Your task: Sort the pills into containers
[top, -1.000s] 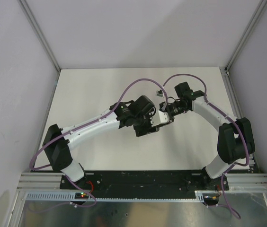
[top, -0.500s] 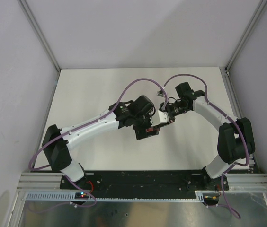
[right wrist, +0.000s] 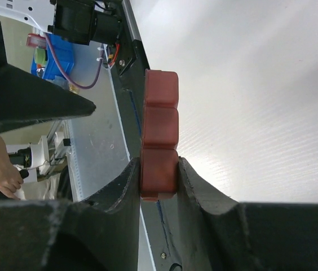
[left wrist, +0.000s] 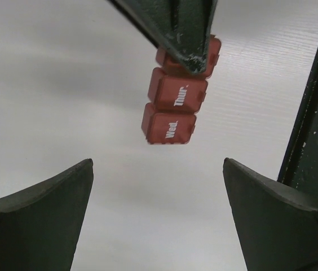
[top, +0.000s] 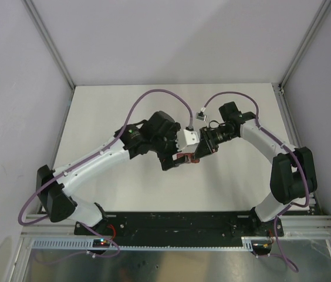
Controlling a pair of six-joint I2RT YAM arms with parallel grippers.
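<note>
Only the right claw (right wrist: 159, 166) grips the pill box (right wrist: 160, 107); left claw (left wrist: 158, 164) gapes.

Dark red pill box (left wrist: 173, 104) with white day lettering, plain white table (top: 112, 108), purple cables (top: 154, 91)

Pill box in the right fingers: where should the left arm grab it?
On the pill box, grip the free Wed. cell across its flat sides, coming in from that end; the right fingers clamp the opposite end cell, leaving this end clear.
</note>
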